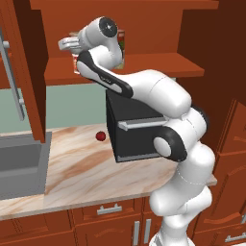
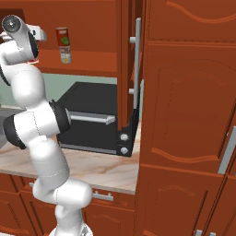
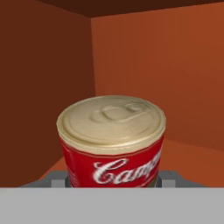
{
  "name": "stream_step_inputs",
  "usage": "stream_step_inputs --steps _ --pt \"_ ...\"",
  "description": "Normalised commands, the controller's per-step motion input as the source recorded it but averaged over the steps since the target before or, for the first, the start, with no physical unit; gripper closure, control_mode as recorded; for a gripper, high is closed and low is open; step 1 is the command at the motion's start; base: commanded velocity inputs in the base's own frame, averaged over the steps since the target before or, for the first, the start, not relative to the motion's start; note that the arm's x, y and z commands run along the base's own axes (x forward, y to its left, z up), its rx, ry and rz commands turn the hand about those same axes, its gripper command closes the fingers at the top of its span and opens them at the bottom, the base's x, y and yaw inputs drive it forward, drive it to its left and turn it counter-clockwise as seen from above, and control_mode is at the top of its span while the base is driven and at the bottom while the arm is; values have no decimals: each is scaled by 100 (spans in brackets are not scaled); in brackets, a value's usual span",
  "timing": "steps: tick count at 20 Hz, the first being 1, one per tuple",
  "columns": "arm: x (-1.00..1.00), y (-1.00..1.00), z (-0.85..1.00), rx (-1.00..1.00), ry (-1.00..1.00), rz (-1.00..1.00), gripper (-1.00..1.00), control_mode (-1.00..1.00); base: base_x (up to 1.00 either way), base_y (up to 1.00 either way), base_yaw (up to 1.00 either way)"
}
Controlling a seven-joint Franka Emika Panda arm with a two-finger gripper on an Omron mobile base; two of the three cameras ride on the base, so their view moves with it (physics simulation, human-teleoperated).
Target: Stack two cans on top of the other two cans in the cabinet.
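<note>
Fingers [image 3: 168, 178] clamp either side of the red soup can [image 3: 112, 142] inside the reddish-brown cabinet [image 3: 166, 70], above its shelf [image 1: 144, 65], while a dark red-brown can [image 2: 63, 38] sits stacked on a pale can [image 2: 66, 57] on that shelf.

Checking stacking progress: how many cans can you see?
3. Dark can atop pale can on the shelf; red can in the gripper. A fourth may hide behind the arm.
</note>
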Motion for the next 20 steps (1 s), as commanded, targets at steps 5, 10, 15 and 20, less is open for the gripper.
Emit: stream_step_inputs --steps 5,10,15,20 --pt "10 2 -3 -2 4 0 100 -100 0 0 0" --pt "6 2 -6 0 3 0 100 -100 0 0 0" --pt "0 2 -7 0 3 0 100 -100 0 0 0" --pt "0 0 -15 0 2 0 100 -100 0 0 0"
